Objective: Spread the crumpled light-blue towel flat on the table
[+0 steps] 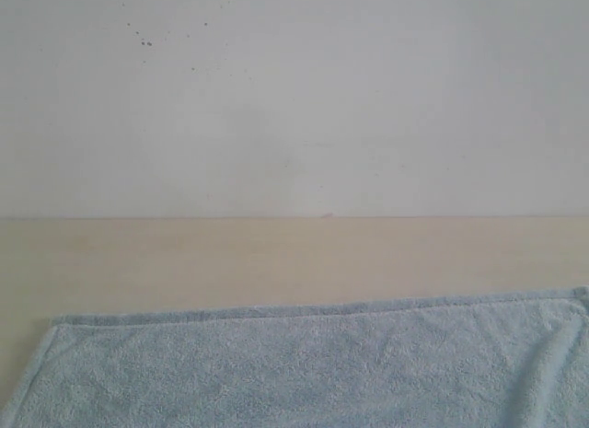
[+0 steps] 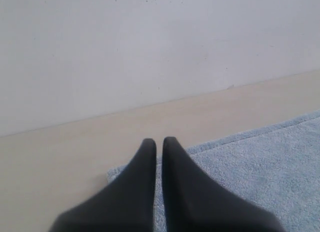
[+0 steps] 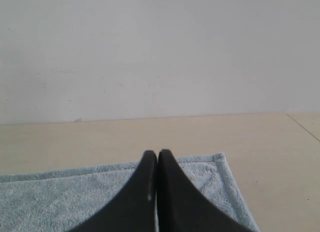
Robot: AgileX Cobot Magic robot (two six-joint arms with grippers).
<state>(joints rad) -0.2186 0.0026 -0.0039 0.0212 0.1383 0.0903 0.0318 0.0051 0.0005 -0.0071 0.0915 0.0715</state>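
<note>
I log the left gripper (image 2: 159,142) as narrow: its two black fingers (image 2: 142,182) are drawn almost together, with only a thin slit between them, closed on themselves rather than on cloth. The towel (image 2: 250,162) lies beneath this gripper and spreads off to one side of it. One corner (image 2: 113,173) shows just beside the fingers, and the hem (image 2: 235,138) runs away past the tips across the table (image 2: 60,162). The tips do not touch the pile. The right gripper (image 3: 157,154) is fully narrow, with its fingertips pressed against each other. Another towel corner (image 3: 220,158) sits just beside and slightly ahead of these tips, and the cloth stretches away under the gripper to the opposite side. Bare table lies ahead of the tips, up to the wall (image 3: 160,52). These tips do not touch the cloth either. In the exterior view the towel lies flat on the table, pale blue and fluffy. Its hem on the wall side is nearly straight, and both of its corners on that side are laid out. A faint ridge (image 1: 557,354) crosses the pile near the right-hand corner. The near part of the towel runs out of frame, so I can only vouch for the strip in view.
</note>
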